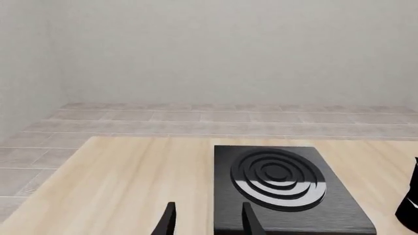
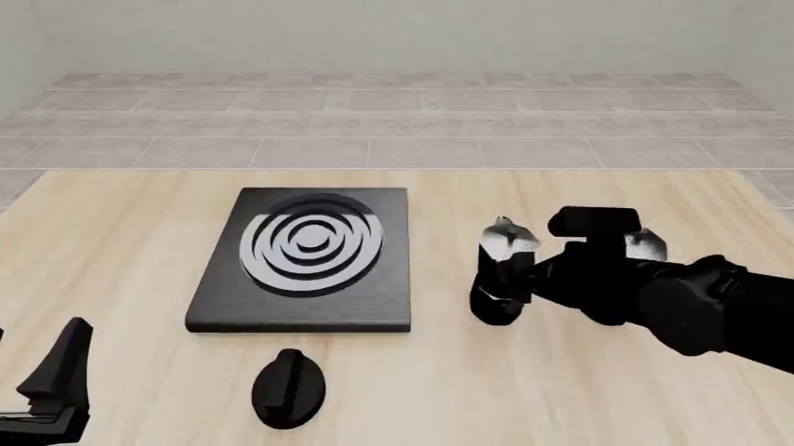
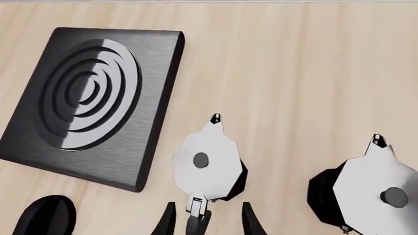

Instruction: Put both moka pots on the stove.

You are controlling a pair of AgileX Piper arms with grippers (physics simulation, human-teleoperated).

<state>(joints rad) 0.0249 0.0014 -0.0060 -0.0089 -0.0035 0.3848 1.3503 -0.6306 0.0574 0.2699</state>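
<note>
We see our right pincer [image 3: 203,220] set above the nearer of two small glossy black faceted moka pots [image 3: 209,164] with silvery lids. Its two dark fingers [image 3: 168,221] stand moderately apart on either side of that pot's side handle [image 3: 196,215]; whether they touch the handle we cannot tell. In the front view the right arm [image 2: 670,297] reaches in over both pots, with this pot [image 2: 499,279] just ahead of the fingers and upright on the pale wooden table [image 2: 125,242].

The second moka pot [image 3: 365,188] stands just beside the first, off to one side of the pincer and apart from it. In the front view it is mostly hidden behind the arm, only a bit of silvery lid [image 2: 645,245] showing.

The flat black rectangular stove [image 2: 307,260], with concentric silver-grey rings, lies on the table to the other side of the right pincer, bare of pots. A flat black oval knob [image 2: 289,388] lies near the stove's closer edge.

Our left pincer [image 1: 207,221] hangs low with fingers parted and nothing between them, the stove [image 1: 287,191] just ahead of it.
</note>
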